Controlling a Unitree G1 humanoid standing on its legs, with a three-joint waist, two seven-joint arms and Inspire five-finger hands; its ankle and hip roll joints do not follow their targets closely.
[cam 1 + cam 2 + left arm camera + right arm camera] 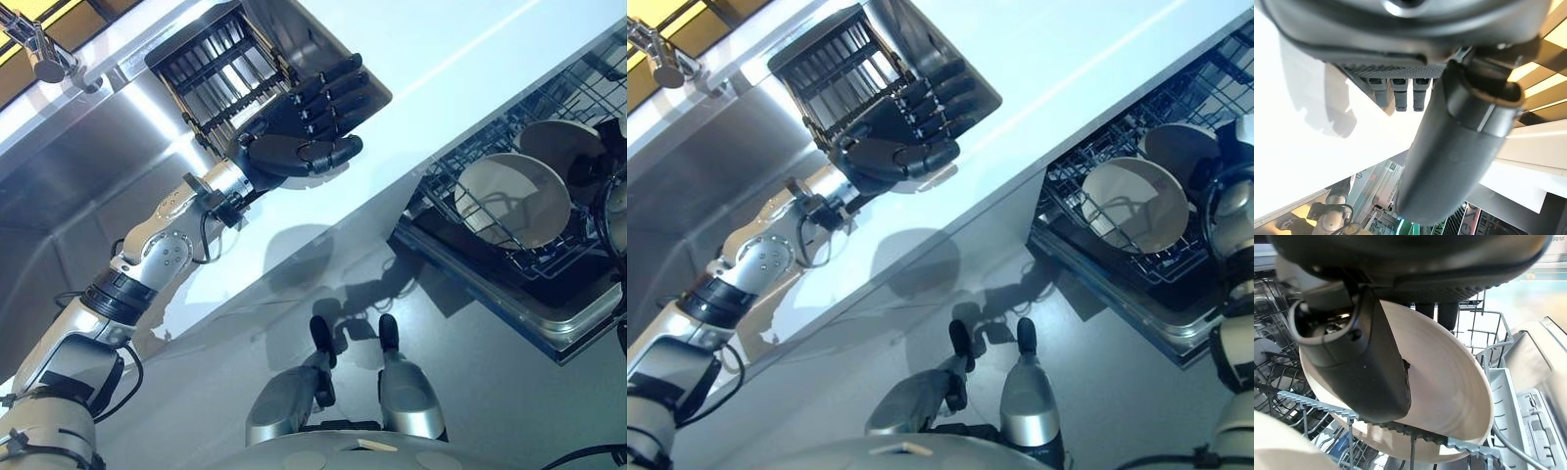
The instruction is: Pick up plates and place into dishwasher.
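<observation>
A plate goes into the dishwasher rack, pinched at its rim by the robot's right hand, thumb on the near face and fingers curled behind. The plate's lower edge sits at the rack's grey toothed rail, beside one pale plate already leaning among the wires. The rack is drawn out below the white counter, at its right end.

The step in hand appears to be seating this plate. To do it well, the hand should probably lower the plate edge-on until the rim drops between two teeth of the rail, keep it tilted the same way as its neighbour, and loosen the pinch only once the wires carry the weight. The thumb would then need to draw clear without dragging the plate or knocking the plate beside it.

The left hand hovers above the counter, well left of the rack, over the near edge of a dark slatted drying rack that sits by the steel sink. Its fingers are straight and together, thumb held out apart from them, holding nothing and touching nothing visible.
</observation>
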